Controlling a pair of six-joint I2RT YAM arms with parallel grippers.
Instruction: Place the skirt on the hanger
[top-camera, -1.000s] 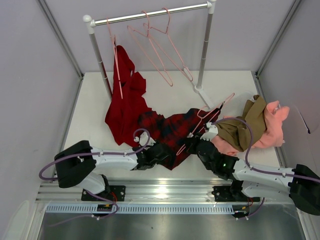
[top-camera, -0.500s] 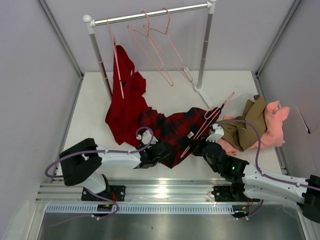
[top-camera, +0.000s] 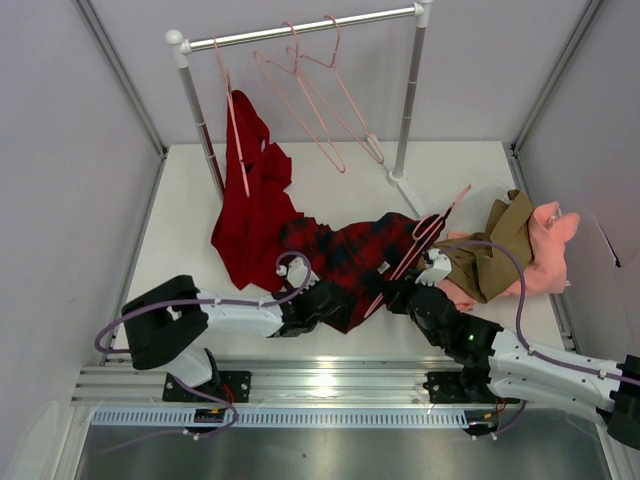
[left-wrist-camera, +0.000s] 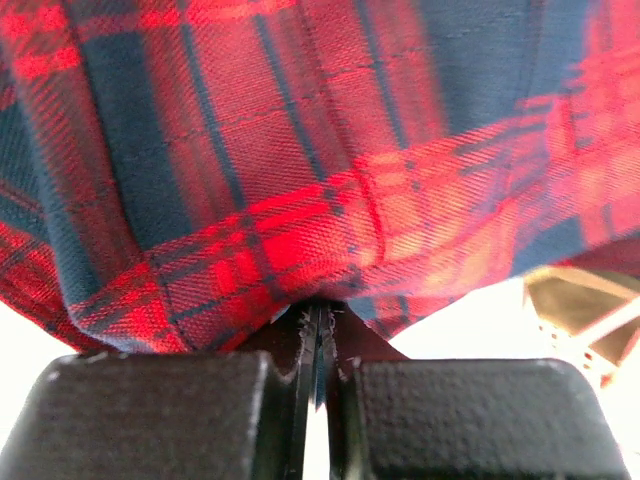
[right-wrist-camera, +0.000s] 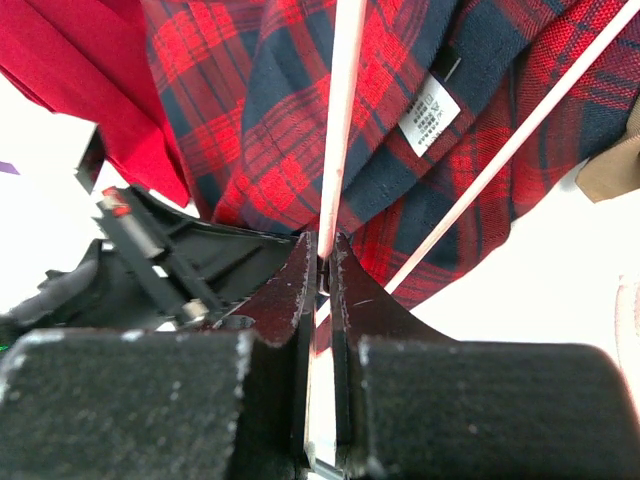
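Observation:
The red and navy plaid skirt (top-camera: 350, 255) lies crumpled on the table in front of the arms. It fills the left wrist view (left-wrist-camera: 300, 150) and shows in the right wrist view (right-wrist-camera: 300, 110). My left gripper (top-camera: 335, 300) is shut on the skirt's near hem (left-wrist-camera: 320, 305). A pale-pink hanger (top-camera: 415, 245) lies slanted over the skirt's right side, hook toward the back right. My right gripper (top-camera: 395, 293) is shut on one thin bar of the hanger (right-wrist-camera: 340, 130), its jaws pinching the bar at their tips (right-wrist-camera: 322, 262).
A plain red garment (top-camera: 250, 200) hangs from the rack's left post down to the table. Further pink hangers (top-camera: 320, 95) hang on the rail (top-camera: 300, 30). Tan and pink clothes (top-camera: 520, 250) are piled at the right. The rack's right foot (top-camera: 405, 185) stands behind the skirt.
Both grippers have shifted slightly, the left one closing and the right one keeping its grip. The hanger still lies at about the same slant over the skirt, and the skirt is spread much as before.

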